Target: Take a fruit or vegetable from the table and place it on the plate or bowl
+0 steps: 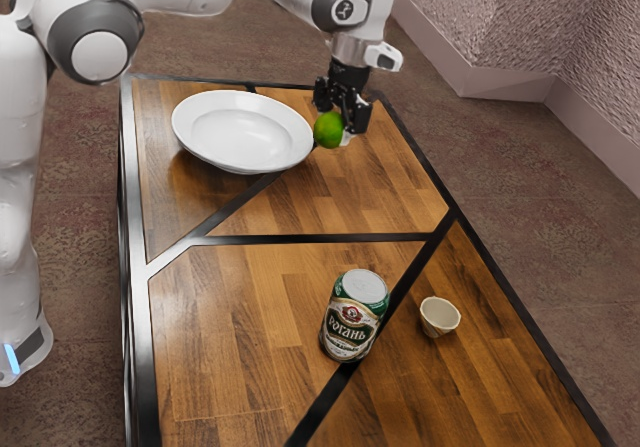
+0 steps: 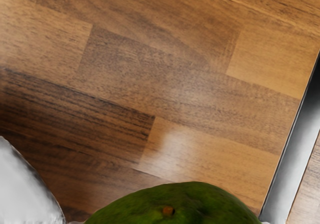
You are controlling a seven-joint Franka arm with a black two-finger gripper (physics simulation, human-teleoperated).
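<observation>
A green lime [image 1: 328, 129] hangs just beside the rim of the white plate [image 1: 240, 130], on the plate's side toward the exterior view's right. My black gripper [image 1: 339, 125] comes down on it from above, its fingers against the lime's two sides, shut on it. In the wrist view the lime [image 2: 175, 206] bulges large right under my hand, with its stem dot showing, and my gripper's pale fingertip lies close beside it. Wooden tabletop shows beyond the lime.
A green beer can [image 1: 354, 315] stands near the table's front middle, with a small cream cup [image 1: 439, 316] to its right in the exterior view. Black metal strips divide the wooden table [image 1: 330, 192]. The table's far edge runs just behind my gripper.
</observation>
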